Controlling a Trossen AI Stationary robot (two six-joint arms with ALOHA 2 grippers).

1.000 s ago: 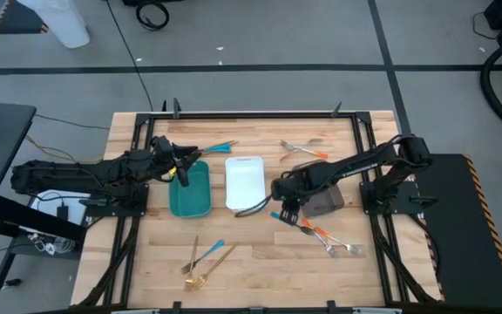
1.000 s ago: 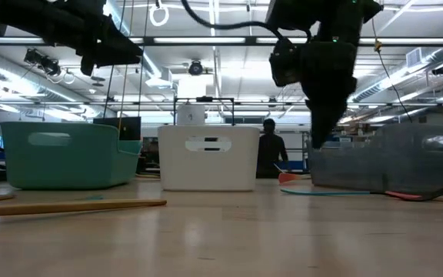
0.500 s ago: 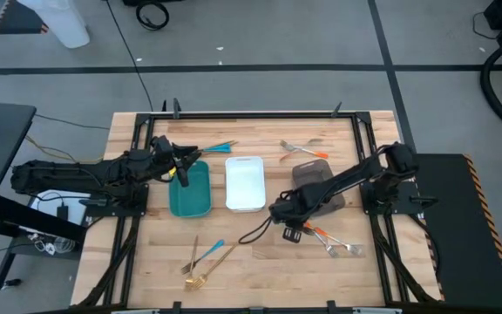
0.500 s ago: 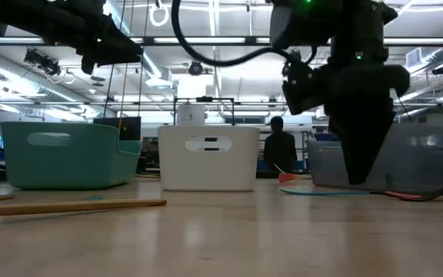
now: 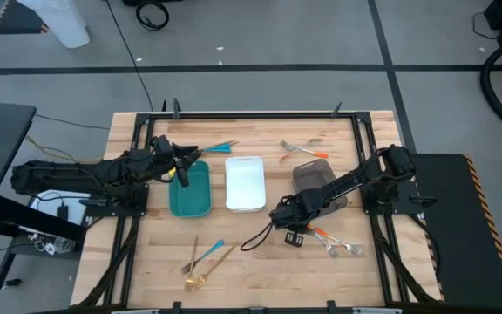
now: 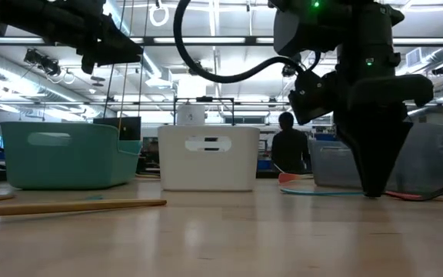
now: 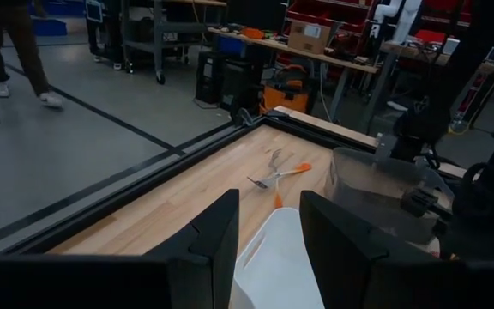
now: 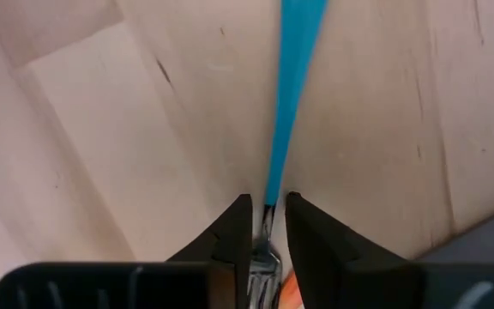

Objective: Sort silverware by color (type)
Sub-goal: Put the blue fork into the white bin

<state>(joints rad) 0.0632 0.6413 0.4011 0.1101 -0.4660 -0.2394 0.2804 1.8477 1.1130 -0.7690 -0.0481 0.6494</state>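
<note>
My right gripper (image 5: pixel 289 232) points down at the table just near the grey-brown tray (image 5: pixel 322 181). Its fingers stand narrowly open on either side of a blue-handled fork (image 8: pixel 292 77), at the thin neck (image 8: pixel 268 204) where the blue handle meets the metal. The fork lies flat on the wood and shows as a teal line (image 6: pixel 321 192) beside my right gripper (image 6: pixel 374 192) in the low view. Two orange-handled forks (image 5: pixel 325 237) lie next to it. My left gripper (image 5: pixel 177 171) waits open above the teal tray's far-left corner (image 5: pixel 179 167).
The teal tray (image 5: pixel 190 202), the white tray (image 5: pixel 245 183) and the grey-brown tray stand in a row mid-table. A blue-handled piece (image 5: pixel 220 146) and orange-handled forks (image 5: pixel 303 151) lie at the far side. Blue and gold pieces (image 5: pixel 206 257) lie at the near left. A person (image 6: pixel 288 150) stands beyond the table.
My right gripper has moved from beside the grey-brown tray toward the table's near edge and come down until its fingertips reach the wood astride the blue-handled fork. The fork and the other silverware have stayed where they were.
</note>
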